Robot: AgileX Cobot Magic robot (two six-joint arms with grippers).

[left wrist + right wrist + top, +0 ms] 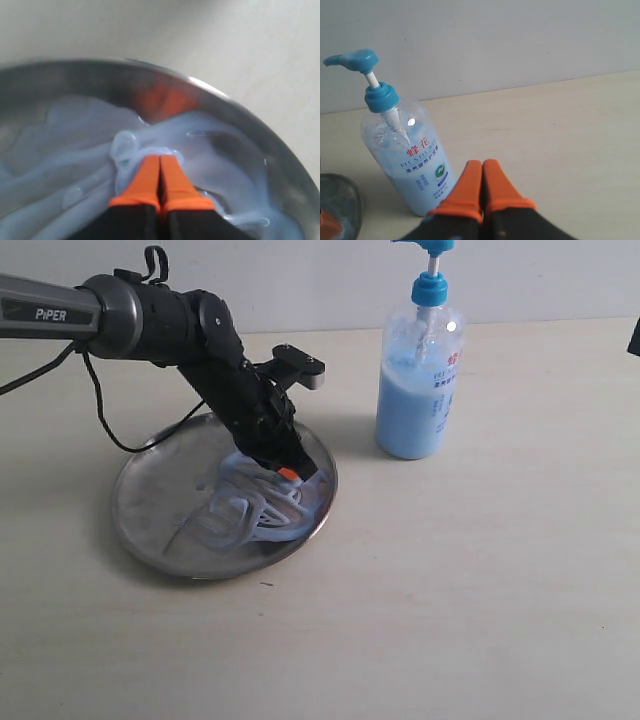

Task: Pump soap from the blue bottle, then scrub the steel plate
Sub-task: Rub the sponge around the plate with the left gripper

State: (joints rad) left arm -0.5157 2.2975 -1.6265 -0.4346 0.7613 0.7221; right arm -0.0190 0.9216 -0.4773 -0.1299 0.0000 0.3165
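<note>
1. Table (480, 590), pale and wood-toned, carries everything; places below are given from the steel plate.
2. The steel plate (140, 502) is round, shallow and shiny, and lies flat on the table with its raised rim showing all round.
3. The left arm (150, 320), black with a grey sleeve, reaches in over the plate and slants down toward its inner surface.
4. The blue bottle (418, 380) stands upright on the table off the plate, near its rim but apart from it. Its blue pump head is up, and light-blue liquid fills most of the clear body.
5. The soap (250, 510) lies in whitish-blue swirled streaks over the part of the plate nearer the bottle; the part farther from the bottle is mostly bare metal.
6. The left gripper (160, 161) has its orange fingers pressed together with nothing between them. The tips are down in the soap, inside the plate's rim on the bottle's side.
7. The right gripper (482, 167) also has its orange fingers closed against each other, holding nothing. It sits off the plate, beyond the bottle and clear of it.
</note>
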